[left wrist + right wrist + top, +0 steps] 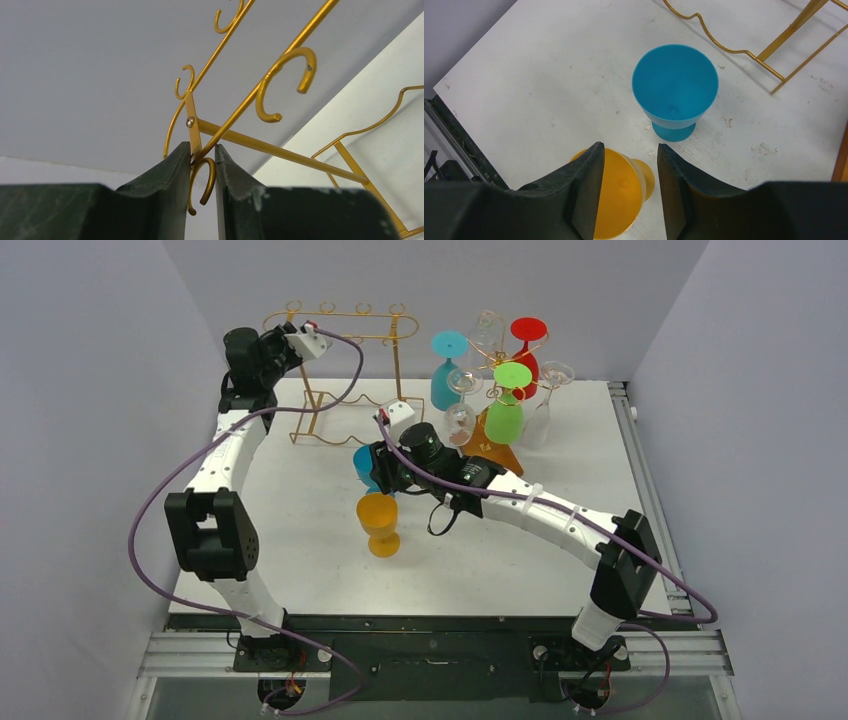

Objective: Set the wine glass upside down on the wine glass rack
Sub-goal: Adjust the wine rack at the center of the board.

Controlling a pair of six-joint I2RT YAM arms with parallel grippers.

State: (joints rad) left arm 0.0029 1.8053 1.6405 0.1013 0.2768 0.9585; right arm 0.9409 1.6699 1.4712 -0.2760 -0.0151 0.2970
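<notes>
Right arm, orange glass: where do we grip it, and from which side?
Probably pinch the bowl wall of the orange glass at its rim, coming from above. It stands upright, mouth open upward, and the wide bowl hides the short stem from the right gripper, which hangs over it with jaws parted.

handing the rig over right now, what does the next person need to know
Left gripper: pinched on a top hook of the gold rack, apparently moving it.
Right gripper: open, empty, hovering over the orange glass.
Orange glass and blue glass stand upright on the table; no glass hangs on the gold rack.
Left to do: grasp a glass, invert it, hang it.
</notes>
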